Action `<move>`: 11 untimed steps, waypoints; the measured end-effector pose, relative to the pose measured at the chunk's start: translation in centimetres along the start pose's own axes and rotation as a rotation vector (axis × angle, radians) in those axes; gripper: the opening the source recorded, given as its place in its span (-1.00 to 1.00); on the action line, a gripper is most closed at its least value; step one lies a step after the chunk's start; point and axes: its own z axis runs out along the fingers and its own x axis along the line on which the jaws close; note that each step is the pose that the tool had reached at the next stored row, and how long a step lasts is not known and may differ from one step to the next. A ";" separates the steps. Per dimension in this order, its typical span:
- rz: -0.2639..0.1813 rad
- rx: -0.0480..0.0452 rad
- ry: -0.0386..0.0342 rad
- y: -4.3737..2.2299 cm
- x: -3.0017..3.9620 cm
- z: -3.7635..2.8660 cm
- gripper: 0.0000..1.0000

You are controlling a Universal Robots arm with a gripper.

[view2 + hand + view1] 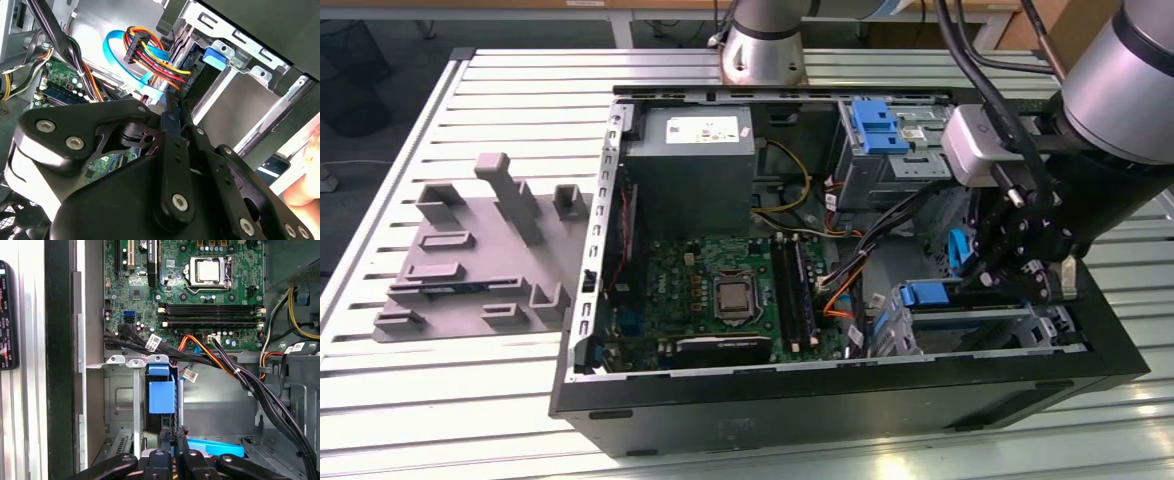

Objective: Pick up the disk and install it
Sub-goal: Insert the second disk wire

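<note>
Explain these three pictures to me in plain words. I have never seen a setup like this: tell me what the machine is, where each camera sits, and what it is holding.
The machine is one robot arm with a gripper at its end. The exterior view comes from a camera off the arm, looking down at an open computer case lying on a slatted metal table. Inside the case are a green motherboard and a grey power supply box. On the exterior view's left, a grey fixture plate lies on the table. Both wrist views come from cameras riding on the arm near the gripper. They look past its black fingers into the metal drive cage, where a blue plastic tab stands in the bay. The fingers are closed together on a thin dark edge; whether that is the disk is not clear.
</note>
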 end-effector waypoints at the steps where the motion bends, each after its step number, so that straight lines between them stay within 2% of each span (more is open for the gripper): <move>1: 0.000 0.0000 -0.0001 0.00 0.02 0.05 -0.68; 11: 0.000 -0.0001 -0.0013 0.00 0.04 0.26 -0.68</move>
